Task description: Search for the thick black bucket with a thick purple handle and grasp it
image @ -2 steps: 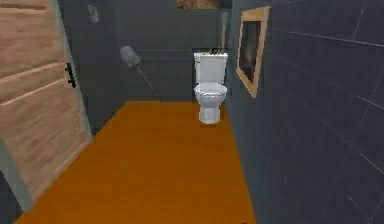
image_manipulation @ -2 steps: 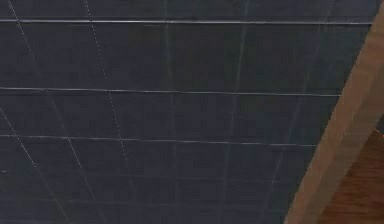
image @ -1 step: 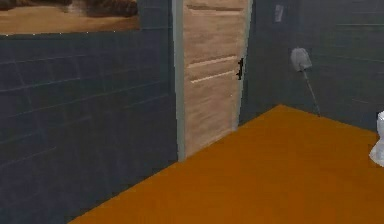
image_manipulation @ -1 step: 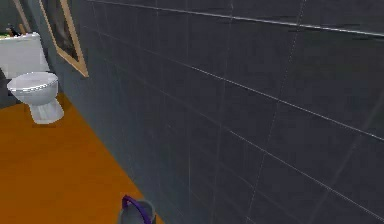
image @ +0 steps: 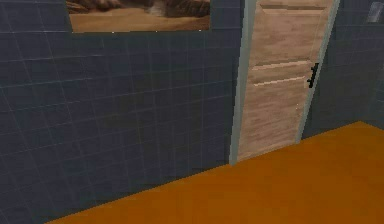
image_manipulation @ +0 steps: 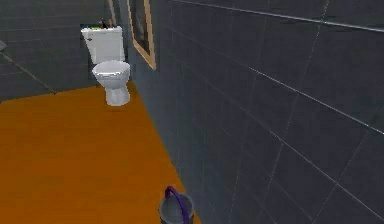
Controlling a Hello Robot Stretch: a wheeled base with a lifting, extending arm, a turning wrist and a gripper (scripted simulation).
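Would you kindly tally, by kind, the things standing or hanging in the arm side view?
Toilet: 1
Wall frame: 1
Dark bucket with purple handle: 1
Total: 3

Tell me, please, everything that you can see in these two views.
door: one, pale wood, forward view's right, set in the wall
picture: one, brownish, on the wall at the forward view's top
wall: dark blue tiles, behind both
floor: orange, lower right of the forward view and left half of the arm side view
toilet: one, white, arm side view's upper left, on the floor
frame: one, wooden, on the wall just right of the toilet
bucket: one, dark with a purple handle, arm side view's bottom edge, on the floor by the wall
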